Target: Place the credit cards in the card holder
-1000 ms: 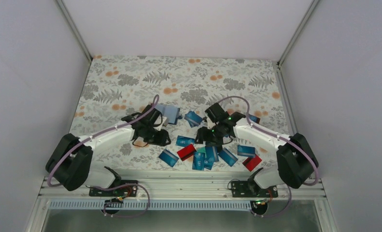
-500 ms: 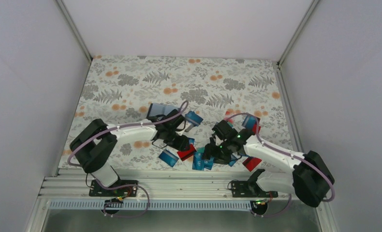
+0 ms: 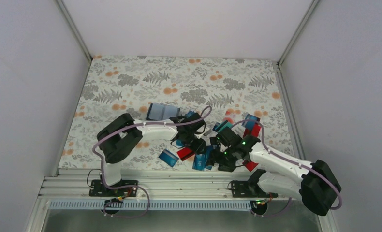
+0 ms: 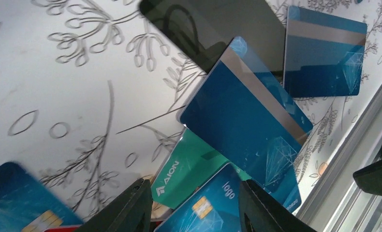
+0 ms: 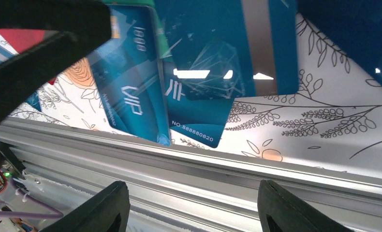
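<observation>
Both arms low over the credit cards point(image 3: 168, 157) at the table's point(image 3: 131, 82) near edge

Only the overhead view shows the card holder point(image 3: 160, 111), behind the pile – the wrist views give print: "AION" on a teal card point(image 4: 179, 174), "VIP" on a blue card point(image 5: 131, 104). The left gripper point(image 4: 194, 208) and right gripper point(image 5: 194, 208) stand parted, holding nothing.

Most credit cards point(image 3: 199, 161) are lying overlapped in a heap on the bench point(image 3: 131, 82), close to its near edge, around mid-width. One card point(image 3: 168, 157) is lying just left of the heap. A few more cards point(image 3: 250, 122) are lying to the right and farther back. The card holder point(image 3: 160, 111) is sitting behind and left of the heap, apart from it.
</observation>
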Robot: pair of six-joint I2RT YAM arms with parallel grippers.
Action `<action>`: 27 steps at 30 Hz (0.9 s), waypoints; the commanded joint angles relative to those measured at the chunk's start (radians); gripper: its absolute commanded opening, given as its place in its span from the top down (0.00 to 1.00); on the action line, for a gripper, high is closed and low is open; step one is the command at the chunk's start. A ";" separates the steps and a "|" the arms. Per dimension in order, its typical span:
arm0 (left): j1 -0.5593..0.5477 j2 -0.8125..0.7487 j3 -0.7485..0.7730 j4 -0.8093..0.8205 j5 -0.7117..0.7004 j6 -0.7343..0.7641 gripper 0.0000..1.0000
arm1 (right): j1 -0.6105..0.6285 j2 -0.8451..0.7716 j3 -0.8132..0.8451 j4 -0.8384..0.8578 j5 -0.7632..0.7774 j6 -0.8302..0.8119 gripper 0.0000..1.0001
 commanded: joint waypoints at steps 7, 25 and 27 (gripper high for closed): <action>-0.090 -0.025 -0.112 -0.008 -0.052 -0.029 0.54 | 0.017 -0.041 -0.016 -0.009 0.015 0.026 0.35; -0.098 -0.226 -0.068 -0.107 -0.090 -0.125 0.54 | -0.015 0.062 0.045 0.057 0.209 0.036 0.43; -0.098 -0.238 -0.109 -0.092 -0.072 -0.136 0.54 | -0.026 0.087 0.058 0.062 0.231 0.032 0.43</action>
